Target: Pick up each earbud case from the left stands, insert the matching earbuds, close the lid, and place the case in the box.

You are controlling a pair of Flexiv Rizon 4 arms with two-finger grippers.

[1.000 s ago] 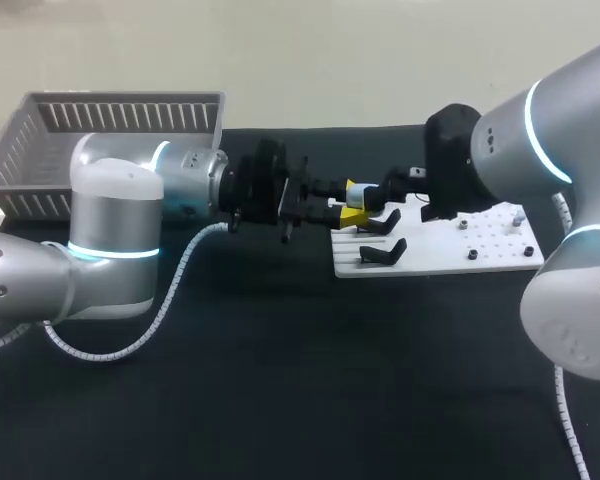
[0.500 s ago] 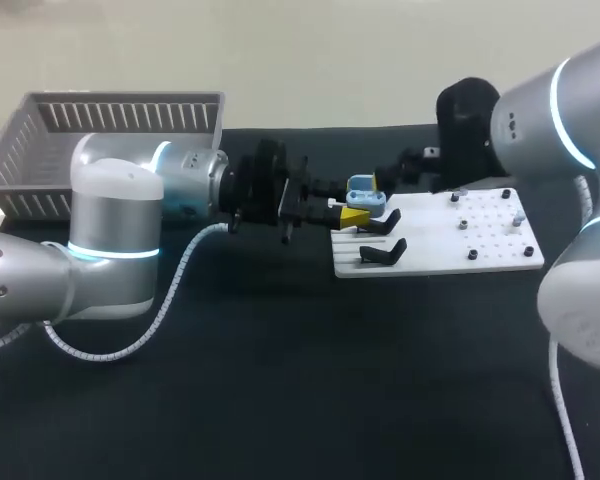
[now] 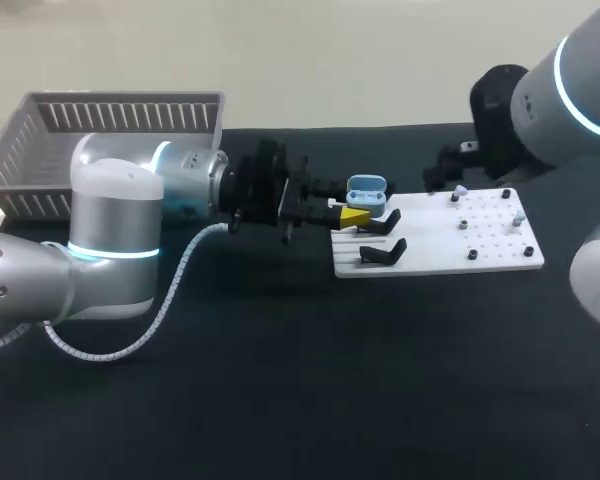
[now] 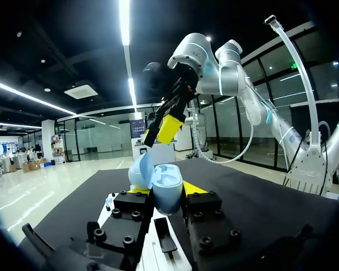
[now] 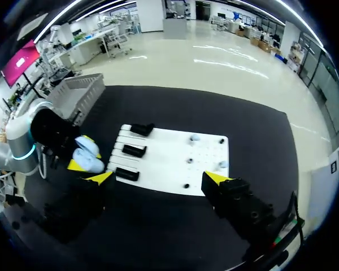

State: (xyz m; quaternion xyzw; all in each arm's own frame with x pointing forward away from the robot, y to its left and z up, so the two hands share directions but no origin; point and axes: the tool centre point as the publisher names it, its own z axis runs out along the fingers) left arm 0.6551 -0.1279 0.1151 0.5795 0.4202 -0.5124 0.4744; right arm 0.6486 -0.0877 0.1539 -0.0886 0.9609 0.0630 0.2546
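The left gripper is closed on the earbud case. The case is pressed from two sides by the yellow-tipped fingers and is held up over the 10 o'clock corner of the white board, as seen in the head view. The right gripper is kept wide open, and nothing is held between its fingers.

One second ago the right gripper was seen close against the case. Half a second ago it had been drawn back a little. Now it has been withdrawn well away, to about 3 o'clock of the case, above the far side of the board and near a small pale earbud. The case itself has not been moved.

It is judged that the work at the case, probably the opening of the lid, is finished and that an earbud is to be fetched next. The closing of the lid and the placing in the grey basket, at about 9 o'clock of the case, are not yet done.

The case is pale blue, smooth and rounded. Its lid is swung open and stands up beside the body. Whether an earbud is already seated inside cannot be told.
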